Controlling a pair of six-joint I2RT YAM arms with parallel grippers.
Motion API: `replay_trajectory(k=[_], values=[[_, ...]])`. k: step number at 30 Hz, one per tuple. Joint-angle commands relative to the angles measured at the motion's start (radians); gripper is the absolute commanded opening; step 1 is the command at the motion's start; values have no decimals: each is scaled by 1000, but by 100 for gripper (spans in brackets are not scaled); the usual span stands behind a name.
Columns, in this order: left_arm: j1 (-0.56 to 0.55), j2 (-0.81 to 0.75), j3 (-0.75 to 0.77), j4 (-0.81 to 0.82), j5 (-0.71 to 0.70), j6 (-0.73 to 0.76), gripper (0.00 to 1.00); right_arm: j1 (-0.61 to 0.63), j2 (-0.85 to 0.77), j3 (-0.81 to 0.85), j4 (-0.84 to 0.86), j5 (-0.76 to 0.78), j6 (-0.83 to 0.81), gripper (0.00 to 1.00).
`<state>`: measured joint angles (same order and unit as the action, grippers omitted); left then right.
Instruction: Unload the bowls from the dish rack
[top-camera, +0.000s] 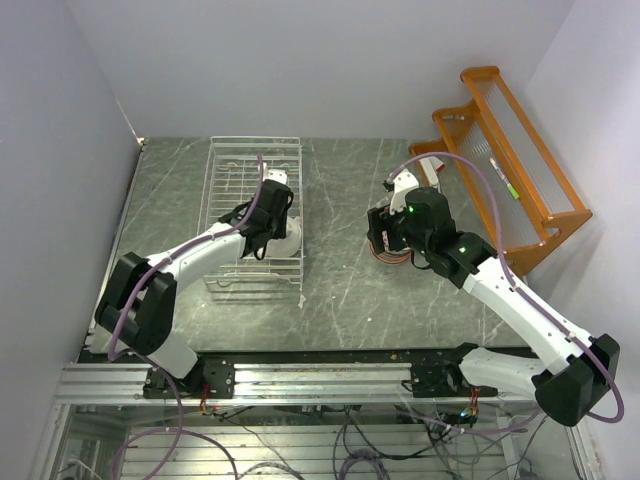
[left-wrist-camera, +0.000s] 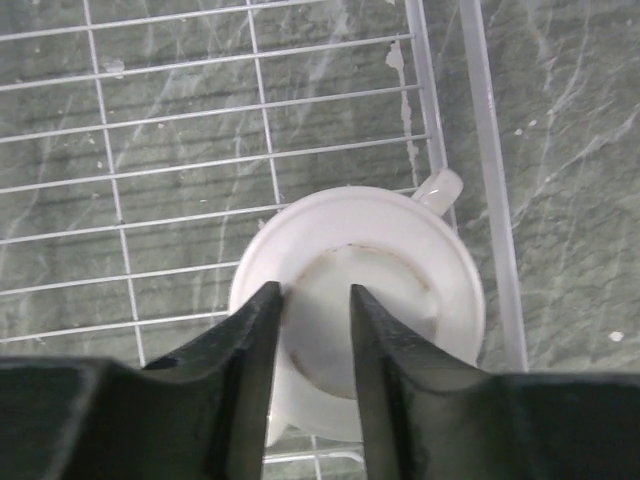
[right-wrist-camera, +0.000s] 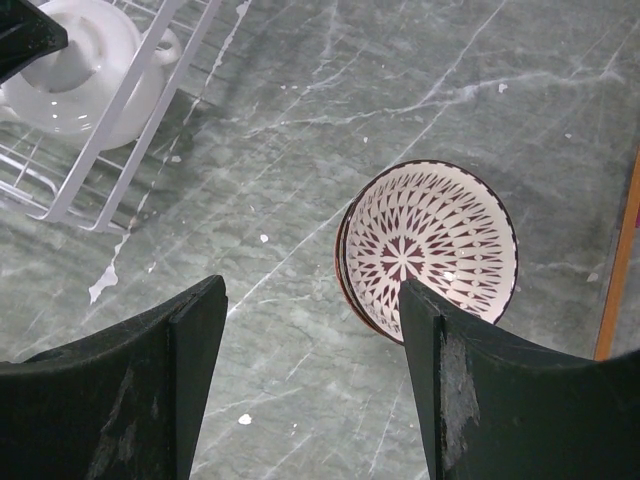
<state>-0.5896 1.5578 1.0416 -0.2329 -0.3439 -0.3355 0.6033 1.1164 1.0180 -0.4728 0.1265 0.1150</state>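
A cream bowl (left-wrist-camera: 400, 270) with a small handle lies upside down at the near right corner of the white wire dish rack (left-wrist-camera: 497, 200). My left gripper (left-wrist-camera: 312, 295) is down on it, jaws narrowed over the upturned base, one fingertip at the foot ring's edge; a pinch cannot be made out. From above, the left gripper (top-camera: 275, 225) hides most of that bowl (top-camera: 292, 240). My right gripper (right-wrist-camera: 312, 300) hangs open over the table beside a stack of patterned bowls (right-wrist-camera: 430, 245), holding nothing. The stack (top-camera: 390, 257) sits mostly under the right gripper (top-camera: 385, 235).
An orange wooden shelf rack (top-camera: 510, 150) stands along the right wall. The dish rack (top-camera: 225, 160) runs back along the left of the grey marble table (top-camera: 340, 290). In the right wrist view the cream bowl (right-wrist-camera: 70, 60) shows behind the rack's corner (right-wrist-camera: 130, 150).
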Motion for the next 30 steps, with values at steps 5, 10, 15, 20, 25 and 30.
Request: replay_trajectory(k=[5, 10, 15, 20, 25, 30], values=[[-11, 16, -11, -64, -7, -14, 30, -1, -18, -10, 21, 0, -7, 69], [-10, 25, 8, -86, -47, 0, 29, -1, -19, -12, 17, -4, -5, 69], [18, 52, 14, -86, -52, 7, 32, -1, -20, -12, 17, -2, -6, 68], [39, -9, -10, -93, -32, 19, 50, -2, -13, -12, 16, -2, -8, 68], [62, -115, -19, -150, 17, 40, 67, -2, -10, -11, 25, -8, -6, 68], [66, -171, -12, -242, 6, 61, 53, -1, -9, -12, 21, -6, -7, 68]])
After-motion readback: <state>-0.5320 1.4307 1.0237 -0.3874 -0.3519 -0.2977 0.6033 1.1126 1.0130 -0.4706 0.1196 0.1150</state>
